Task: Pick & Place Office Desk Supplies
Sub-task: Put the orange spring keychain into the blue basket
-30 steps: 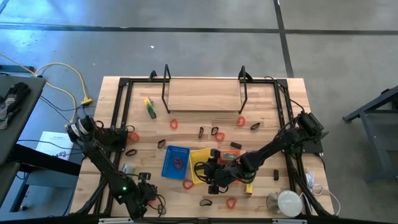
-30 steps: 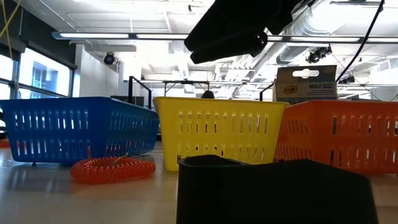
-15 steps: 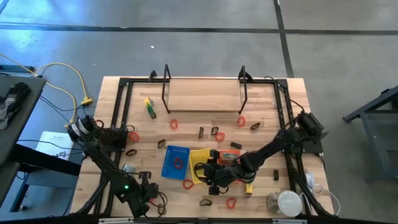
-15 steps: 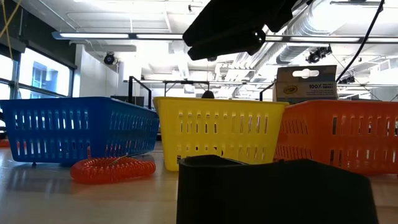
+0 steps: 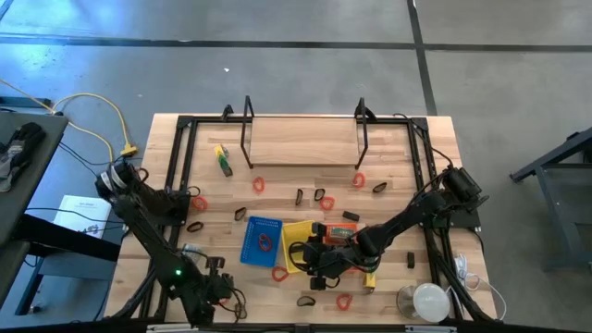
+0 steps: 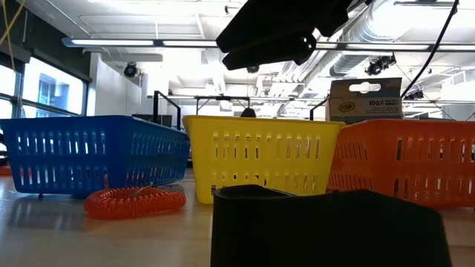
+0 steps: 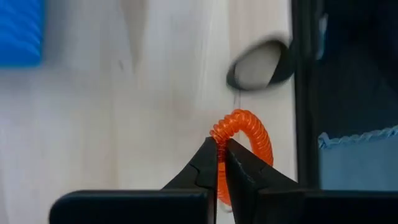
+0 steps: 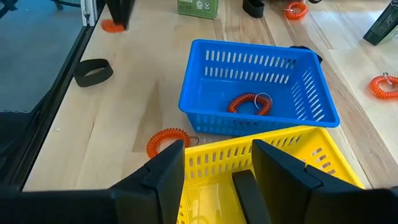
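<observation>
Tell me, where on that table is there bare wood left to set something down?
The widest bare patch is the wooden board between the two black stands at the far edge. The near right corner beside the round white object is tight. The middle is crowded: the blue tray, the yellow tray and scattered red loops.

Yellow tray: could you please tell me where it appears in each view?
High view: yellow tray near centre, right of the blue tray.
Low view: centre, between blue tray and orange tray.
Left wrist view: not in it.
Right wrist view: nearest, blue tray behind.
Shared landmark: blue tray.
</observation>
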